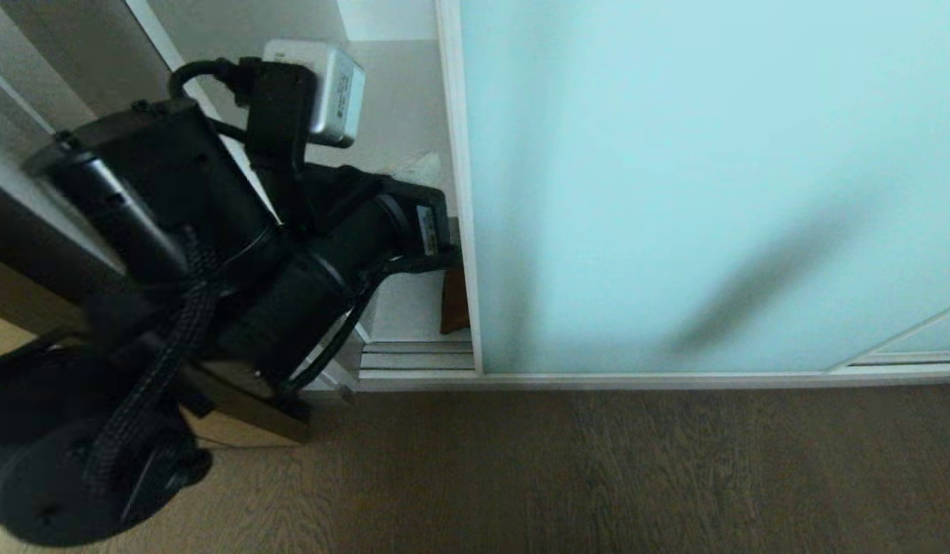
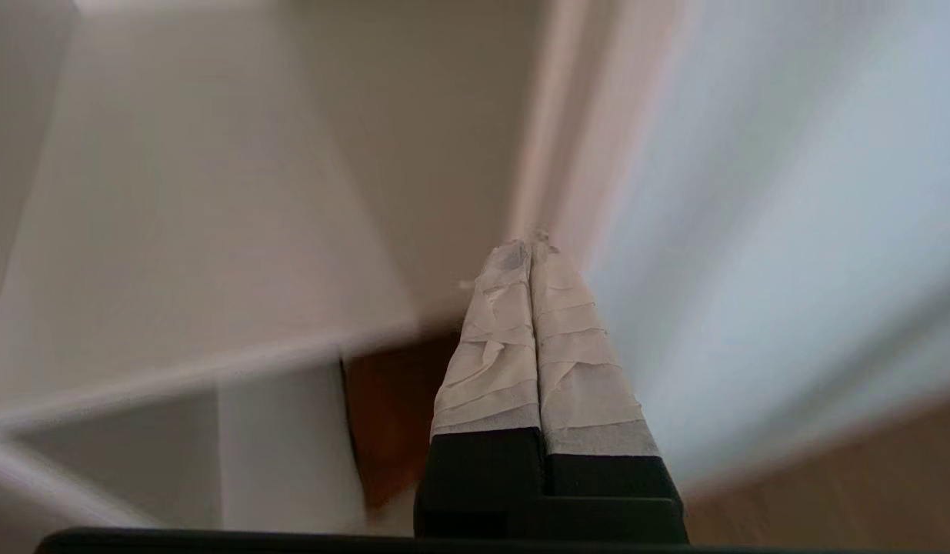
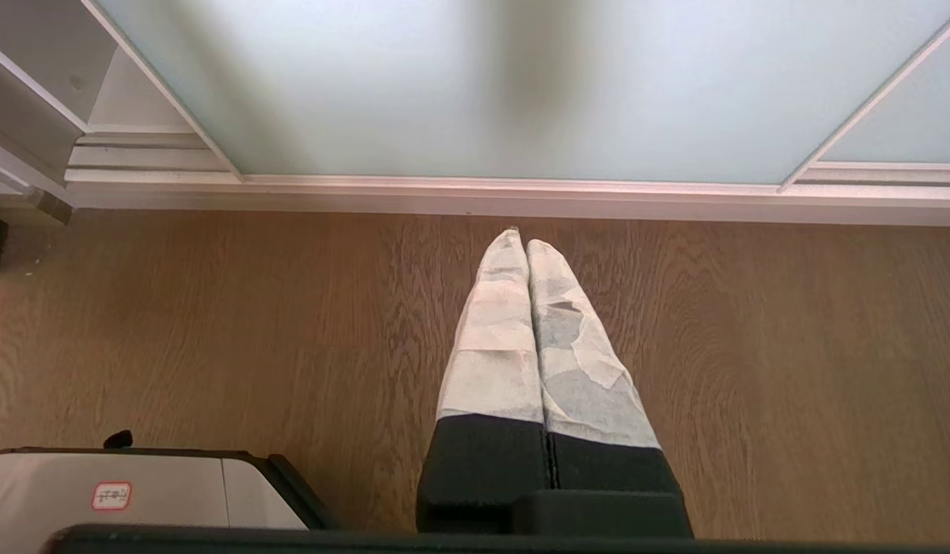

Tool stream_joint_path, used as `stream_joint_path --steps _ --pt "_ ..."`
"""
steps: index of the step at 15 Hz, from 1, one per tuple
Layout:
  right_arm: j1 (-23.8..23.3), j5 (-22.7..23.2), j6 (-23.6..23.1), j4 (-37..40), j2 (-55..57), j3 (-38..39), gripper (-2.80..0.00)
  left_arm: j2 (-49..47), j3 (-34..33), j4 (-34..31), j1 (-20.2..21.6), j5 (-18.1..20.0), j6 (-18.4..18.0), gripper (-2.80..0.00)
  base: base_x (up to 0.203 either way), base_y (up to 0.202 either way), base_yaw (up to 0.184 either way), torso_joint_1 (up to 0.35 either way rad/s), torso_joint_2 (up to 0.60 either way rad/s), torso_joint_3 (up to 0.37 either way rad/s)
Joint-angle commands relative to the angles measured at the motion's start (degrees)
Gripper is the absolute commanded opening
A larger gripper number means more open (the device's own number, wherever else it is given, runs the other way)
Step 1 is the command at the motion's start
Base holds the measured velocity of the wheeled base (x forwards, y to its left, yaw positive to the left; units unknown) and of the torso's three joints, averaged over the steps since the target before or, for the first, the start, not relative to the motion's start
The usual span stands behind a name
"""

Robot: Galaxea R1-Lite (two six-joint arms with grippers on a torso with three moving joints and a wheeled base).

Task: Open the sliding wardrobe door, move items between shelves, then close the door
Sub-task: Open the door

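Observation:
The sliding wardrobe door (image 1: 705, 192), a frosted pale aqua panel in a slim white frame, fills most of the head view. It stands a narrow gap away from the wardrobe's left side. My left arm (image 1: 344, 238) reaches into that gap at the door's left frame. In the left wrist view the left gripper (image 2: 530, 246) is shut and empty, its taped tips at the door's edge (image 2: 567, 154). A reddish-brown sliver of an item (image 1: 453, 308) (image 2: 390, 408) shows low inside, under a white shelf edge (image 2: 213, 369). The right gripper (image 3: 521, 240) hangs shut over the floor before the door (image 3: 482, 77).
Brown wooden floor (image 1: 598, 469) runs along the white bottom track (image 1: 598, 378). A second glass panel (image 1: 928, 335) overlaps at the far right. The robot's grey base (image 3: 136, 492) is beside the right gripper. White wardrobe side panels (image 1: 75, 92) stand left of my arm.

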State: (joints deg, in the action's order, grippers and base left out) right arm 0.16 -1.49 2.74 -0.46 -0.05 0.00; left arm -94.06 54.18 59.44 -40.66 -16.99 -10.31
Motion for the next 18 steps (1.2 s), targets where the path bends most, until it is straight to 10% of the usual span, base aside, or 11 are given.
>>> stream_joint_path --steps 1,18 --pt "0.0 0.0 0.0 -0.1 0.0 0.0 -2.8 -9.2 8.2 1.3 1.4 -0.1 -0.1 -2.8 0.0 0.0 0.0 0.0 0.0 0.0" --pt "0.0 0.0 0.0 -0.1 0.0 0.0 -2.8 -32.0 33.2 2.0 -3.7 0.5 -3.8 -2.8 0.0 0.0 0.0 0.0 0.0 0.0"
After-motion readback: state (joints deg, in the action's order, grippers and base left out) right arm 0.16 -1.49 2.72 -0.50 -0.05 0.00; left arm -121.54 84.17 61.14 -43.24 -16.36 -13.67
